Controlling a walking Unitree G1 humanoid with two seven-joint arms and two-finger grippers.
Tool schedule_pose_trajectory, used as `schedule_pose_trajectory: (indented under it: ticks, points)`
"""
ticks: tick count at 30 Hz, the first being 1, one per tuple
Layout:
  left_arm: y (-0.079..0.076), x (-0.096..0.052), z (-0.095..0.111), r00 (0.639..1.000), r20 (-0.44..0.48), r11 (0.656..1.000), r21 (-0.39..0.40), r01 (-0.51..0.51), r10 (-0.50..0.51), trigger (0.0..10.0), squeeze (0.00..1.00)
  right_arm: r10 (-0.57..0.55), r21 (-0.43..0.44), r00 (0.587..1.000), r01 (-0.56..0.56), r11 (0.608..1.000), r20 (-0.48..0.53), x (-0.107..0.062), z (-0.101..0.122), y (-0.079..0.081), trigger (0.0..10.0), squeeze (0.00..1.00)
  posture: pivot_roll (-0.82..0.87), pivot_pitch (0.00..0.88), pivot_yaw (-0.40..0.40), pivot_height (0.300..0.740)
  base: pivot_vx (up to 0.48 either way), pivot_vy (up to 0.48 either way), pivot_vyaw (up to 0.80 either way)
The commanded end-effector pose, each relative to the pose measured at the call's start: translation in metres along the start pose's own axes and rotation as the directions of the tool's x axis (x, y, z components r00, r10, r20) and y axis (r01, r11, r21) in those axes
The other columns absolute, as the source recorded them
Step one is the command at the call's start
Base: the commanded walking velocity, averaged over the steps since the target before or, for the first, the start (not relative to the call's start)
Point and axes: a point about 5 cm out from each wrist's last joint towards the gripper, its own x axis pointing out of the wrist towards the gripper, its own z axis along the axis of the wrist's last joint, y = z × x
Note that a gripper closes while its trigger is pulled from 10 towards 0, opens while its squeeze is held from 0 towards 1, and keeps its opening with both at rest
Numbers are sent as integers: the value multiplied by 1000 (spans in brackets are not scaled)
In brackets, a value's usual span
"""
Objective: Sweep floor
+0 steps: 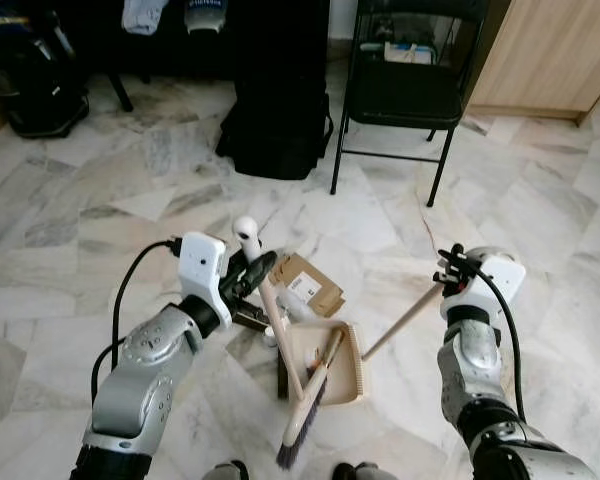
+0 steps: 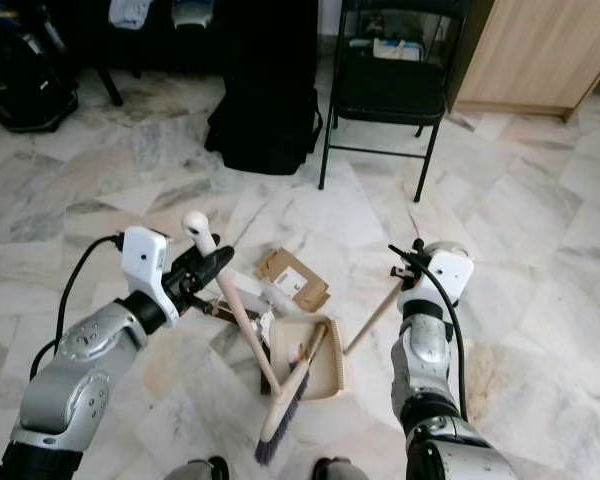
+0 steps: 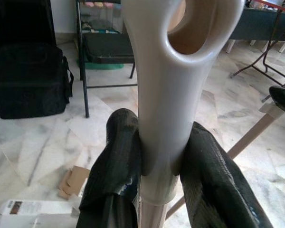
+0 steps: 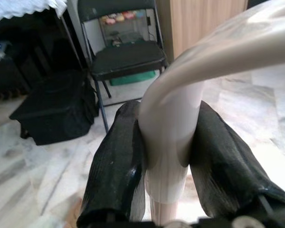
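With your left gripper [image 1: 263, 268] clenched on the broom [image 1: 302, 410] and your right gripper [image 1: 450, 268] clamped on the dustpan [image 1: 325, 362] handle at lower centre, watch the bristles: they could knock the dustpan askew.

Ahead of me I see a black folding chair [image 1: 405, 95] on the marble floor [image 1: 540, 210], with a black bag [image 1: 278, 125] just beside it on its left. A light wooden cabinet [image 1: 555, 50] stands at the far right, and a dark backpack [image 1: 35, 85] at far left.
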Motion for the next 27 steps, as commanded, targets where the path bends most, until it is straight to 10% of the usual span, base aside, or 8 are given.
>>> schedule_pose_trajectory:
  ticks: [1, 17, 27]
  points:
    - [5, 0, 7, 999, 35, 1000, 14, 9, -10, 10000, 0, -8, 42, 999, 6, 999, 48, 2, 8, 2, 10000, 0, 174, 61, 8, 740, 0, 0, 0]
    - [21, 7, 34, 991, 131, 999, 26, 19, -23, 10000, 0, -25, 85, 977, 7, 996, 211, -18, 26, -15, 10000, 0, 135, 3, 13, 740, 0, 0, 0]
    - [42, 10, 84, 935, 341, 995, -28, -94, 98, 10000, 0, -5, 118, 950, -33, 992, 312, -24, 62, -10, 10000, 0, 128, 0, 11, 740, 0, 0, 0]
